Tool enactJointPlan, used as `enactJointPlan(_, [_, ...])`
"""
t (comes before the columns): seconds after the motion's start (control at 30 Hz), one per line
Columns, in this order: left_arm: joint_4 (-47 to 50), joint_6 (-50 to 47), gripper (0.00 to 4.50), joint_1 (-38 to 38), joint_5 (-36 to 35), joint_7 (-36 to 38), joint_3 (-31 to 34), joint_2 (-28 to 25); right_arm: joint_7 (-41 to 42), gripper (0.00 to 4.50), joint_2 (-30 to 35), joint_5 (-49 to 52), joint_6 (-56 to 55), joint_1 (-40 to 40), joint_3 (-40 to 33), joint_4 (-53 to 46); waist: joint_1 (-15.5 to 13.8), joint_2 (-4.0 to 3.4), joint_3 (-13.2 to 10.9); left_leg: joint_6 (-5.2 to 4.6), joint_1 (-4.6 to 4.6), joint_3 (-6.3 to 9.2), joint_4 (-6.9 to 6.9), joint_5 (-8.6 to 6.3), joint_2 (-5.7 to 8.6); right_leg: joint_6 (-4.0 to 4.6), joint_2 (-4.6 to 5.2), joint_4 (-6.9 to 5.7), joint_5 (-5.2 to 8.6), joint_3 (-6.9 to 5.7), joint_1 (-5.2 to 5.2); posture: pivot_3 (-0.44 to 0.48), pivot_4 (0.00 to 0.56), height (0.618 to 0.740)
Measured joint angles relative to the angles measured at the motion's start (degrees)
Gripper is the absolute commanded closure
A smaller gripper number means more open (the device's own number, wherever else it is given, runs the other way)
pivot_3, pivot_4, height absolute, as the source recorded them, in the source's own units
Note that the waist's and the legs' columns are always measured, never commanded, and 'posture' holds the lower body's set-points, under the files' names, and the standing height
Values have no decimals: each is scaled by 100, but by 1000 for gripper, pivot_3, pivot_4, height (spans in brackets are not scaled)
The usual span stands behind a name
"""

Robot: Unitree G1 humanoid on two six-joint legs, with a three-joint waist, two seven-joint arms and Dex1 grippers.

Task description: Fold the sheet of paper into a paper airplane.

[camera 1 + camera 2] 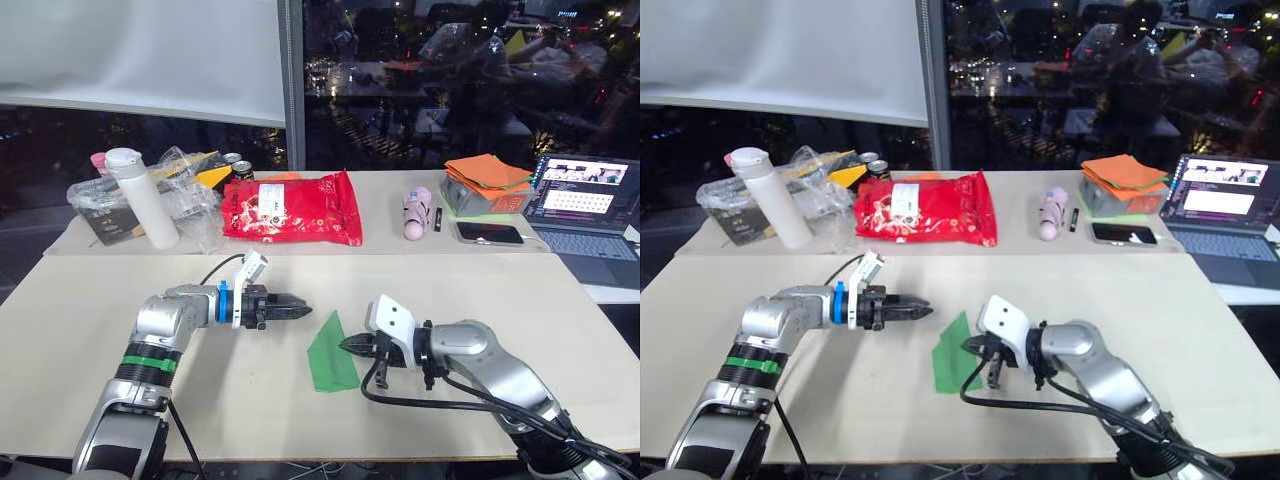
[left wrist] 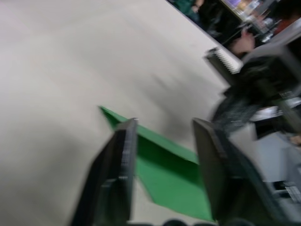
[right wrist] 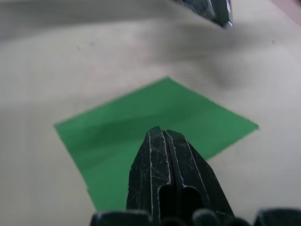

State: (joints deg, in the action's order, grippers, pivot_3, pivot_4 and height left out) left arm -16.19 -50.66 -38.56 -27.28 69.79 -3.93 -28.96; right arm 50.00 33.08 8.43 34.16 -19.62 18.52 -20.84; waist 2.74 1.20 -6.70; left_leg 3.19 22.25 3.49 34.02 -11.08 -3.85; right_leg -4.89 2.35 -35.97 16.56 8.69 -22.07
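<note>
1. The sheet of paper (image 1: 331,355), bright green and folded into a narrow pointed wedge, lies flat on the pale surface (image 1: 80,310) near its front middle, with its point aimed away from the robot. Bare surface lies open all around it, up to the row of clutter at the back.
2. The left tool (image 1: 296,308) hangs just to the left of the wedge's point and a little above it, its fingers aimed to the right. In the left wrist view its two black fingers (image 2: 115,174) stand a moderate way apart, with the green paper seen between and beyond them; nothing is held.
3. The right tool (image 1: 350,345) sits at the wedge's right edge, pointing left. In the right wrist view its fingers (image 3: 164,174) are pressed together over the green sheet; whether the tip touches the paper cannot be told.
4. Along the back of the surface, left to right: a white bottle (image 1: 143,197), a crumpled clear plastic bag (image 1: 185,195), a red glossy bag (image 1: 292,207), a small pink object (image 1: 415,213), a phone (image 1: 489,233), an orange paper stack (image 1: 488,177) and an open laptop (image 1: 585,210).
5. Behind stand dark window panes with reflections and a white blind (image 1: 140,55) at the upper left.
</note>
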Motion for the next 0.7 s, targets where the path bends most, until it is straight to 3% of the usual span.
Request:
enactJointPlan(0.13, [-317,-920,1474,-538,-139,-765,263,377,-64,4500,42,-39,22,1,-9,-11,-51,4,-2,0,3,2,3,0,1,0,0,5,0,-1,3,0,150,725])
enactJointPlan(0.23, [-481,-1472,1474,-848,68,-1258,-86,335,-91,4500,151,-43,23,7,-39,-20,-19,5,-3,0,2,2,0,0,2,0,0,6,-1,0,3,0,150,725])
enactJointPlan(0.33, [-1410,-2720,1474,-1516,-131,-821,-573,202,-141,4500,442,-43,23,61,-266,-112,-4,8,-9,-1,5,6,-6,0,4,0,-3,1,0,-2,-10,0,150,725])
enactJointPlan(0.4, [-1879,-3049,1474,-1895,-204,-518,-769,167,-166,4500,571,-41,22,101,-430,-207,-1,10,-11,0,2,7,-8,0,4,0,-4,4,1,-2,-8,0,150,725])
enactJointPlan(0.53, [-2881,-3090,1474,-2560,-196,7,-1027,334,-253,4500,716,-33,55,330,-659,-457,-10,12,-12,0,5,7,-12,0,5,1,-4,10,1,-2,-9,0,150,725])
enactJointPlan(0.7, [-3550,-2796,1474,-2713,102,456,-1551,559,-410,4500,740,-29,189,510,-839,-664,6,14,-13,0,5,7,-13,0,4,2,-3,9,1,-1,-10,0,150,725])
